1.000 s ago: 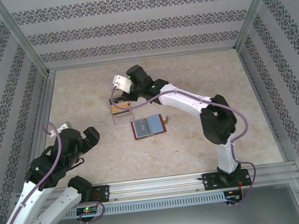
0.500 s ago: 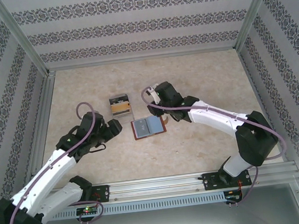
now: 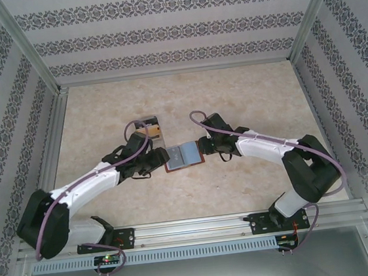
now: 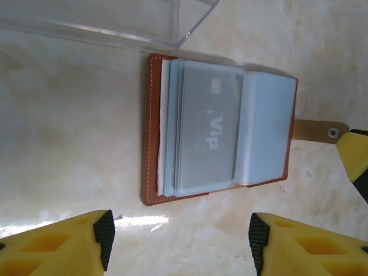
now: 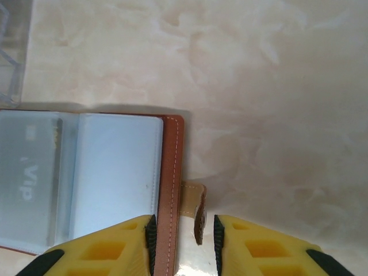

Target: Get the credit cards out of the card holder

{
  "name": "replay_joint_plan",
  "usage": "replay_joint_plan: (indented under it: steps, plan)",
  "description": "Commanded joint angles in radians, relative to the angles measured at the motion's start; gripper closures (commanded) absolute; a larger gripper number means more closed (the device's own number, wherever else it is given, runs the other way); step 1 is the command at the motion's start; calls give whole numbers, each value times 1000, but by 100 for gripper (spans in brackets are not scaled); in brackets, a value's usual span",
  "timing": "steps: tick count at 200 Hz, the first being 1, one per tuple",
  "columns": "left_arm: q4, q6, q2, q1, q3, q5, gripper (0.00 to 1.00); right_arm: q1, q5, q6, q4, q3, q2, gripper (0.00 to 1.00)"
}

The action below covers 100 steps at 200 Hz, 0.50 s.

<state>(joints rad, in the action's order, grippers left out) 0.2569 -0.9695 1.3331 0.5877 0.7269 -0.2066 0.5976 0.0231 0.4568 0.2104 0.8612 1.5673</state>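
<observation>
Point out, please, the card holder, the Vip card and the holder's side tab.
card holder (image 4: 150, 132): left wrist view, on its brown leather edge.
Vip card (image 4: 211, 125): left wrist view, on the printed word.
side tab (image 5: 191, 198): right wrist view, on its middle.

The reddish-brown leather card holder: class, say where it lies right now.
In the top view the card holder lies spread open between the left gripper and right gripper, a clear plastic box just beyond its far-left corner.
</observation>
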Motion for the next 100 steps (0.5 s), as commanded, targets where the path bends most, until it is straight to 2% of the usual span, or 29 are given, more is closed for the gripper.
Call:
replay_joint_plan:
  steps: [1, 100]
  plan:
    - [-96, 10, 61, 25, 47, -25, 37, 1, 39, 63, -23, -10, 40, 66]
    - [-167, 36, 252, 44, 110, -62, 40, 12, 55, 76, -31, -9, 89, 65]
